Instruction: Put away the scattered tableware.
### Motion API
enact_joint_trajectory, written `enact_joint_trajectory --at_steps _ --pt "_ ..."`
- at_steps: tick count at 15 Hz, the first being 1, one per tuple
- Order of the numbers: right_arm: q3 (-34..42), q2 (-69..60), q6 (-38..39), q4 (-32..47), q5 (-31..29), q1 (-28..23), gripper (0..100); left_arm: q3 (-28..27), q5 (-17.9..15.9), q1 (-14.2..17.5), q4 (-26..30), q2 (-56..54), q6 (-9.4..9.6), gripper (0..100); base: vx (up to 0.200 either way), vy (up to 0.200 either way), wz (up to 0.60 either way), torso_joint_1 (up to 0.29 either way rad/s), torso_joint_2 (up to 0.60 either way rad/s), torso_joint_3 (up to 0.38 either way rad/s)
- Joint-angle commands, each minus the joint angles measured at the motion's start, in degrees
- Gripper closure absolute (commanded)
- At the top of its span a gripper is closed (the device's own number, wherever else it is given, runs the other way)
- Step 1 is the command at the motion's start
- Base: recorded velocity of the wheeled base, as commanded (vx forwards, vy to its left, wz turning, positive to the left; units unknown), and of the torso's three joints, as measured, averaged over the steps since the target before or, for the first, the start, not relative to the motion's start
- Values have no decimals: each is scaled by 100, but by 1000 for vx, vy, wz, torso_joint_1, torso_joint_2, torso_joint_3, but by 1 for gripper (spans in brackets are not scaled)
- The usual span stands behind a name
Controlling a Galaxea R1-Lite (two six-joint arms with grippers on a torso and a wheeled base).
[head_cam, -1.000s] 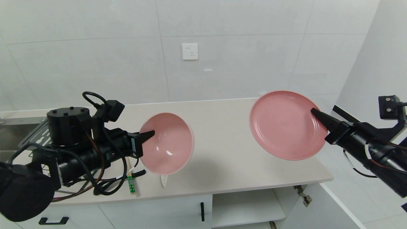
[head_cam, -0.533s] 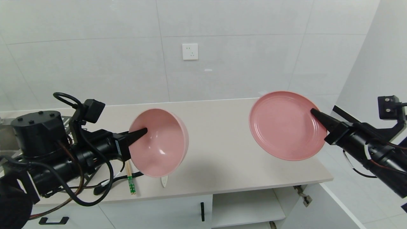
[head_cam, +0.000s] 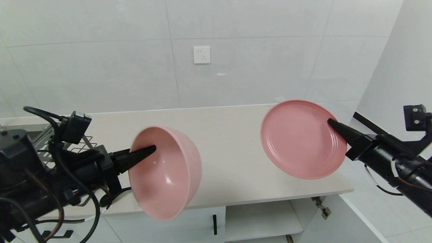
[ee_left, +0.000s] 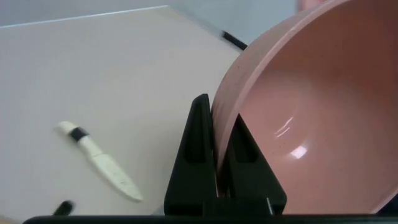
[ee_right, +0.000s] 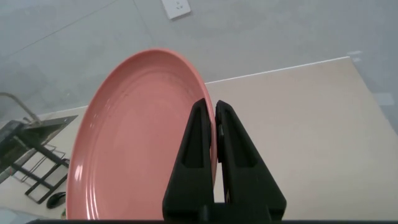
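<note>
Two pink pieces were off the counter [head_cam: 233,148], one per arm.

- **Bowl:** the pink bowl [head_cam: 165,172] hung over the near-left edge, tipped on its side with the opening facing left. The left gripper [head_cam: 150,149] was clamped on its rim, one finger inside the wall and one outside.
- **Plate:** the pink plate [head_cam: 302,133] stood almost on edge above the right end. The right gripper [head_cam: 330,121] was pinched on its right rim.
- **Spacing:** the two pieces were well apart.

My read: this was mid-carry, and the likely drop-off was the wire dish rack [head_cam: 77,145] at far left. The open cabinet shelf [head_cam: 263,219] below right was the alternative.

Handling notes:
- Both were thin rim pinches with the whole mass hanging off the jaws, so either piece could pivot in the grip. Slow wrist moves and no sudden stops.
- Rotate the bowl to its final angle before lowering it.
- Release only once the rack or shelf carries the weight.
- A small white utensil [ee_left: 99,162] lay on the counter near the bowl, so clear it on any descent.
- Move one arm at a time near the rack.
</note>
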Motion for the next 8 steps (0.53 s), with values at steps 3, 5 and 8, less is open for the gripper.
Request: enact_joint_trajectory --at_steps 3,5,8 --pt "1 -282 -8 -8 12 184 100 361 981 21 -41 -670 -129 100 0 0 0 0 0 0" --pt "-25 -326 -78 -8 12 210 100 370 1667 -85 -50 -635 -103 100 0 0 0 0 0 0" --pt "36 -274 -887 -8 4 228 100 379 2132 -111 -85 -345 539 100 0 0 0 0 0 0"
